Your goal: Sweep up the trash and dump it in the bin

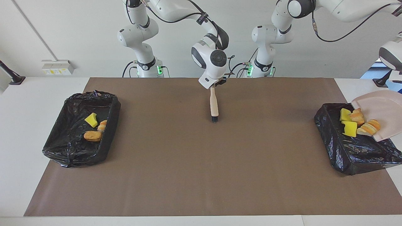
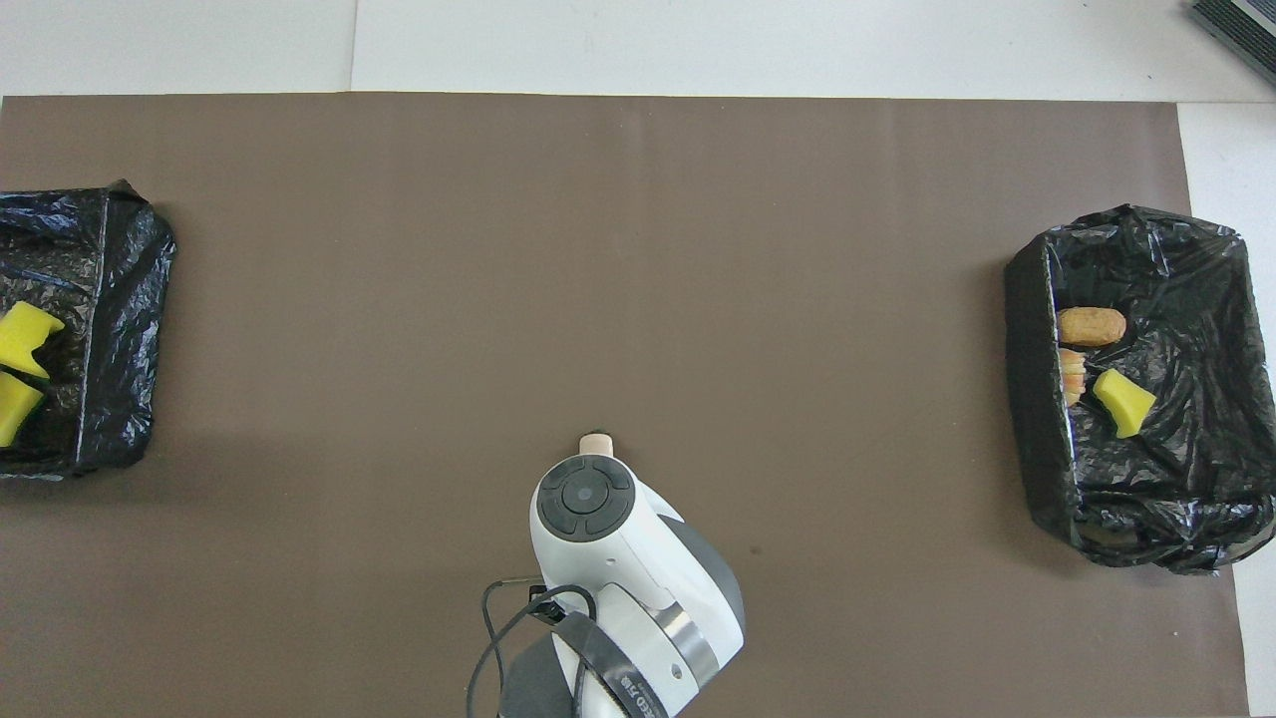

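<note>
Trash (image 1: 356, 121) slides off tilted dustpan (image 1: 384, 113) into black bin (image 1: 351, 147).

arms: two, glossy white rounded shells | joints: dark grey bands and round caps | cables: black, looping | bases: green lights

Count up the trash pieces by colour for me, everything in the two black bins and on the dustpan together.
Yellow sponge chunks: 3
Orange-brown bread-like pieces: 4
Total: 7
</note>
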Robot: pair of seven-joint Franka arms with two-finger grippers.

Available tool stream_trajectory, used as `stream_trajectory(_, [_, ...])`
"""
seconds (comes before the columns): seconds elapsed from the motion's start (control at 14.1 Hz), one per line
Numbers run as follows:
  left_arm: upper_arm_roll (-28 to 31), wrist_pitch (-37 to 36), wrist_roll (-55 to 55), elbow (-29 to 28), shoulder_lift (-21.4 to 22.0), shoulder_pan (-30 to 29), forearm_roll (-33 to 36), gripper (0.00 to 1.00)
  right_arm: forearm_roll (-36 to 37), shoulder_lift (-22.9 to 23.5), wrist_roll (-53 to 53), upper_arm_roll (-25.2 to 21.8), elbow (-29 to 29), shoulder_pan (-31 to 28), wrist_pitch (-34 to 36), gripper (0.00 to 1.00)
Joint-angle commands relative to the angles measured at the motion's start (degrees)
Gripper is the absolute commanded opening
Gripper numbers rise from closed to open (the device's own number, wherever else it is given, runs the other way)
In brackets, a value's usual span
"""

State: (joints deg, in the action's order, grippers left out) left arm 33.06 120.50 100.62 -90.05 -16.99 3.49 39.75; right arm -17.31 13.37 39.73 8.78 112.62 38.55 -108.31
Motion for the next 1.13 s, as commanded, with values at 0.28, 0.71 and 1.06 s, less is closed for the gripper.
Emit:
stream_trajectory(0.28, [0.25,-4.04,-0.16,1.37,6.26,0.64,3.67,0.0,7.97,0.86,-2.02,-0.26,-2.4,-8.92,-7.16,1.0])
stream_trajectory(0.71, [-9.05,-15.54,-0.77,-0.21,8.55,0.99,-5.18,0.0,14.13,0.42,-19.22,-0.34,-5.65,-25.53,-7.87,1.0])
stream_trajectory(1.06, [-23.18,-23.37,-25.31,-7.32,12.15,1.17,-12.94,0.0,23.46,-0.89,-20.39,-0.17,-6.44,-33.09,-8.85,1.0])
